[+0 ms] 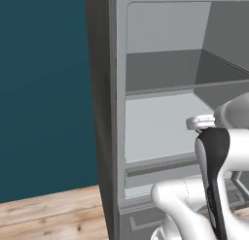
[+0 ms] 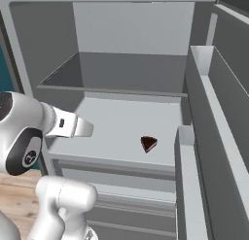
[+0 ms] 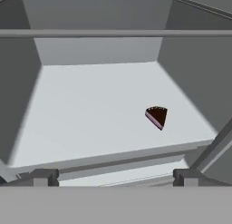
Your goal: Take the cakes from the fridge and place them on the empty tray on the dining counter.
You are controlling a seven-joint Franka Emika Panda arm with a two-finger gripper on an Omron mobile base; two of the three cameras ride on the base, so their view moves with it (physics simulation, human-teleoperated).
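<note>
Even, flat rendered light, soft shading inside the fridge, slightly blurry.

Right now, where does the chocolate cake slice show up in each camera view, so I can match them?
Left base view: the slice is almost wholly hidden behind the arm and hand.
Right base view: chocolate cake slice lies right of centre, on the pale lower shelf.
Hand view: the slice lies right of centre on that shelf.
Shared landmark: the pale lower shelf of the open fridge.

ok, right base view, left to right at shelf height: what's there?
Arm's white wrist and hand → pale fridge shelf → chocolate cake wedge lying on that shelf → open fridge door's inner bins.
</note>
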